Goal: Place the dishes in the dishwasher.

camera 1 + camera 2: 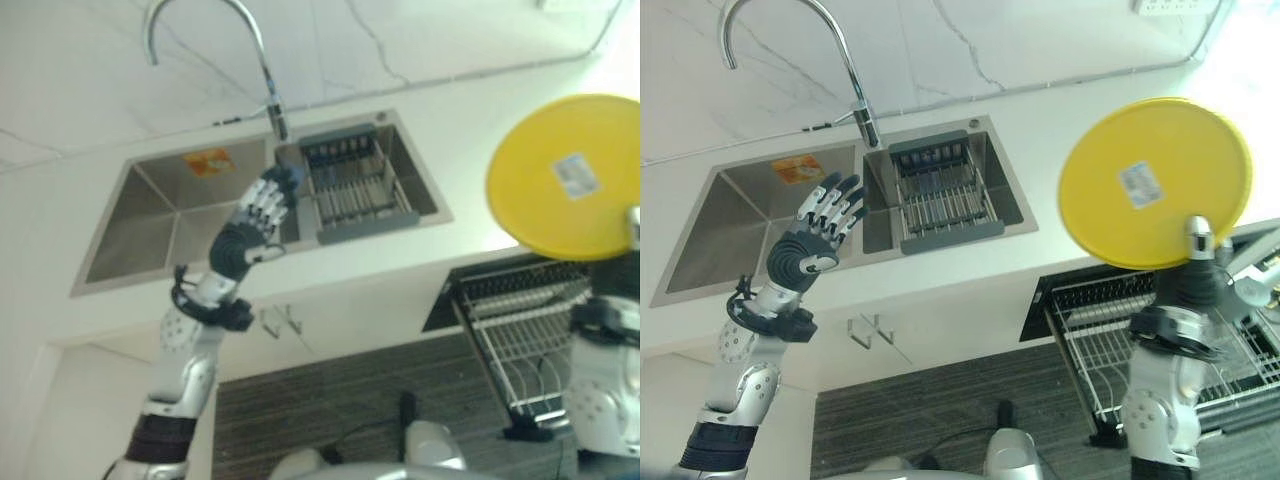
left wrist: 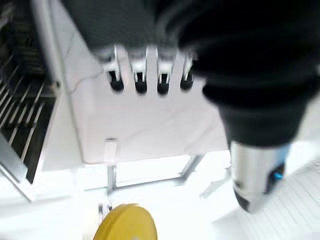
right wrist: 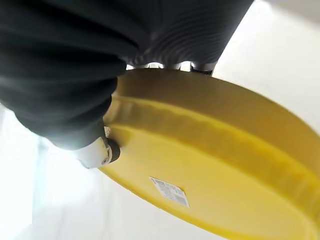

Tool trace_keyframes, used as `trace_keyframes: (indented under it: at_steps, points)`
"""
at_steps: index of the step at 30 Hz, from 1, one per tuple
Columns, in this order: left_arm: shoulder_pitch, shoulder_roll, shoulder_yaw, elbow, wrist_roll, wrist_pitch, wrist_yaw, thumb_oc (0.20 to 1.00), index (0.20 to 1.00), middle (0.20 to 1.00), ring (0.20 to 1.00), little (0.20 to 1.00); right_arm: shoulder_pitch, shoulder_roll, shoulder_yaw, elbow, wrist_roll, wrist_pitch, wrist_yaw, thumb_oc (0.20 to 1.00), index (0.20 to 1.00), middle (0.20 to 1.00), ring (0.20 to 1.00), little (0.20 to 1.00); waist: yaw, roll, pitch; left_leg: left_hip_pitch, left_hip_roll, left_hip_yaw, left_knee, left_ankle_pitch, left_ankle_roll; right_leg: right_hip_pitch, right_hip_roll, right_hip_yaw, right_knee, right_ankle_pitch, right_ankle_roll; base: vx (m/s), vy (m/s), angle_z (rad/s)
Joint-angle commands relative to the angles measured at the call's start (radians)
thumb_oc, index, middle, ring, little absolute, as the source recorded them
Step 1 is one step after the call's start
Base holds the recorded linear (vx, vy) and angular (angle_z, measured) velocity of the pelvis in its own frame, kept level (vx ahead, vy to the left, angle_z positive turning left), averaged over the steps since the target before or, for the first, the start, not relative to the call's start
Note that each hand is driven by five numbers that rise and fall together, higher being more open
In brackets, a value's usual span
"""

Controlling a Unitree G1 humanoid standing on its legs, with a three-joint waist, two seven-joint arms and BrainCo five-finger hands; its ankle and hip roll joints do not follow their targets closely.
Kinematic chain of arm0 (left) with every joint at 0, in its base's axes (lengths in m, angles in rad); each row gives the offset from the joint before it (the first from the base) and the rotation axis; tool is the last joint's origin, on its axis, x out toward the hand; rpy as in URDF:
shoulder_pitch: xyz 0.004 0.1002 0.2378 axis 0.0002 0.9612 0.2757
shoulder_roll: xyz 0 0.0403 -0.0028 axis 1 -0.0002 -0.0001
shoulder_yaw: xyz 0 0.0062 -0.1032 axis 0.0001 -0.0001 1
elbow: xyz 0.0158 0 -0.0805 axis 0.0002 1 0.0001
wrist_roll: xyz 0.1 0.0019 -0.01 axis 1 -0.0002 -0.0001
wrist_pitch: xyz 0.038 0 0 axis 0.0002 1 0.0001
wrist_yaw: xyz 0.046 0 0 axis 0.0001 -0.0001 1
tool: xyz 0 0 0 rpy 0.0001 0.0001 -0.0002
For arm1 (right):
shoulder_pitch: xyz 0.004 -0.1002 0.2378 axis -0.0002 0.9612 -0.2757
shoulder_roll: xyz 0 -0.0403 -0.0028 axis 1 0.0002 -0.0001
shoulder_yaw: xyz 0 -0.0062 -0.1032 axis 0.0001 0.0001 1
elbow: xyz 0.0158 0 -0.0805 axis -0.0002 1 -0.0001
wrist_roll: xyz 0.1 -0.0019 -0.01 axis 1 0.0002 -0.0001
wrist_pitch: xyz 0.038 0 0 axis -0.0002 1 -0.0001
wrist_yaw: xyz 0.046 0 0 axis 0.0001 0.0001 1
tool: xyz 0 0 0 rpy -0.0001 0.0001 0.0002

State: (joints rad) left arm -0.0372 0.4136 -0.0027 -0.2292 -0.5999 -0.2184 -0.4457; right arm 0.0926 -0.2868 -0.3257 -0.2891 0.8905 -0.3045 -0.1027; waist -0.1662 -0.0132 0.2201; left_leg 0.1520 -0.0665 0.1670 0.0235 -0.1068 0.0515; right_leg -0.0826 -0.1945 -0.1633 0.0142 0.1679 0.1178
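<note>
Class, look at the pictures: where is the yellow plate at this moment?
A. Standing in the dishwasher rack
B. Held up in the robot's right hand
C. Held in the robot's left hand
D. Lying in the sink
B: the yellow plate is pinched at its lower edge by the right hand, raised above the dishwasher rack.

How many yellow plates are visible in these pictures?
1. The yellow plate is held up by the right hand above the open dishwasher rack. The drainer basket in the sink could hide more dishes.
</note>
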Motion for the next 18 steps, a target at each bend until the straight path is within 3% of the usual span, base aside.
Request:
trace_keyframes:
  at_steps: [1, 3, 5, 7, 9, 10, 11, 13, 15, 18]
  points:
    - [0.056, 0.074, 0.011, -0.096, 0.026, -0.019, -0.043, 1.0, 1.0, 1.0, 1.0, 1.0, -0.087, 0.003, 0.016, -0.032, -0.017, -0.066, 0.016, 0.2, 0.2, 0.2, 0.2, 0.2, 0.04, 0.019, -0.036, 0.103, 0.032, -0.037, -0.089, -0.057, -0.054, -0.005, 0.013, 0.029, -0.006, -0.01, 0.08, -0.05, 0.228, -0.13]
    - [0.063, 0.073, -0.002, -0.102, 0.032, -0.007, -0.043, 1.0, 1.0, 1.0, 1.0, 1.0, -0.073, 0.009, 0.016, -0.037, -0.029, -0.054, 0.013, 0.2, 0.2, 0.2, 0.2, 0.2, 0.035, 0.021, -0.029, 0.107, 0.024, -0.032, -0.094, -0.054, -0.052, -0.024, 0.003, 0.022, -0.011, 0.013, 0.085, -0.05, 0.188, -0.16]
    - [0.071, 0.08, -0.027, -0.113, 0.064, -0.009, -0.006, 1.0, 1.0, 1.0, 1.0, 1.0, -0.076, -0.004, 0.019, -0.038, -0.027, -0.036, 0.006, 0.2, 0.2, 0.2, 0.2, 0.2, 0.039, 0.014, -0.019, 0.111, 0.017, -0.002, -0.105, -0.052, -0.041, -0.057, -0.007, -0.041, 0.029, 0.037, 0.092, -0.16, 0.169, -0.54]
    - [0.064, 0.089, -0.042, -0.115, 0.068, -0.025, 0.021, 1.0, 1.0, 1.0, 1.0, 1.0, -0.103, -0.025, 0.024, -0.022, -0.029, -0.035, 0.0, 0.2, 0.2, 0.2, 0.2, 0.2, 0.056, 0.009, -0.02, 0.1, 0.019, 0.024, -0.11, -0.049, -0.033, -0.048, -0.012, -0.083, 0.053, 0.03, 0.092, -0.29, 0.05, -1.22]
    - [0.028, 0.097, -0.073, -0.118, 0.06, -0.032, 0.037, 1.0, 1.0, 1.0, 1.0, 1.0, -0.123, -0.053, 0.033, -0.022, -0.047, -0.072, -0.032, 0.2, 0.2, 0.2, 0.2, 0.2, 0.076, 0.003, -0.033, 0.068, 0.033, 0.041, -0.11, -0.036, -0.022, -0.005, -0.03, -0.072, 0.097, -0.003, 0.083, -0.34, -0.097, -1.15]
    - [0.011, 0.094, -0.098, -0.112, 0.085, -0.04, 0.052, 1.0, 1.0, 1.0, 1.0, 1.0, -0.123, -0.055, 0.041, -0.027, -0.047, -0.09, -0.035, 0.2, 0.2, 0.2, 0.2, 0.2, 0.084, -0.001, -0.038, 0.057, 0.039, 0.049, -0.11, -0.031, -0.021, 0.017, -0.05, -0.072, 0.099, -0.004, 0.082, -0.29, -0.276, -0.54]
    - [-0.01, 0.093, -0.131, -0.099, 0.139, -0.045, 0.087, 1.0, 1.0, 1.0, 1.0, 1.0, -0.127, -0.045, 0.064, -0.04, -0.032, -0.1, -0.03, 0.2, 0.2, 0.2, 0.2, 0.2, 0.098, -0.011, -0.044, 0.049, 0.049, 0.073, -0.11, -0.028, -0.028, 0.052, -0.111, -0.095, 0.08, 0.033, 0.098, -0.2, -0.304, -0.28]
    - [-0.017, 0.095, -0.138, -0.096, 0.14, -0.034, 0.1, 1.0, 1.0, 1.0, 1.0, 1.0, -0.139, -0.033, 0.092, -0.052, -0.072, -0.096, -0.041, 0.2, 0.2, 0.2, 0.2, 0.2, 0.114, -0.017, -0.048, 0.053, 0.062, 0.087, -0.111, -0.027, -0.039, 0.069, -0.165, -0.121, 0.054, 0.074, 0.119, -0.1, -0.336, -0.6]
    - [-0.018, 0.099, -0.135, -0.099, 0.146, -0.021, 0.096, 1.0, 1.0, 1.0, 1.0, 1.0, -0.149, -0.021, 0.11, -0.066, -0.112, -0.091, -0.05, 0.2, 0.2, 0.2, 0.2, 0.2, 0.127, -0.022, -0.049, 0.057, 0.085, 0.091, -0.111, -0.028, -0.058, 0.083, -0.209, -0.138, 0.012, 0.11, 0.137, -0.02, -0.414, -0.87]
    - [-0.013, 0.105, -0.125, -0.091, 0.15, -0.02, 0.085, 1.0, 1.0, 1.0, 1.0, 1.0, -0.135, -0.015, 0.107, -0.081, -0.14, -0.119, -0.069, 0.2, 0.2, 0.2, 0.2, 0.2, 0.129, -0.026, -0.048, 0.057, 0.126, 0.077, -0.109, -0.028, -0.085, 0.089, -0.231, -0.129, -0.043, 0.125, 0.144, -0.01, -0.581, -0.27]
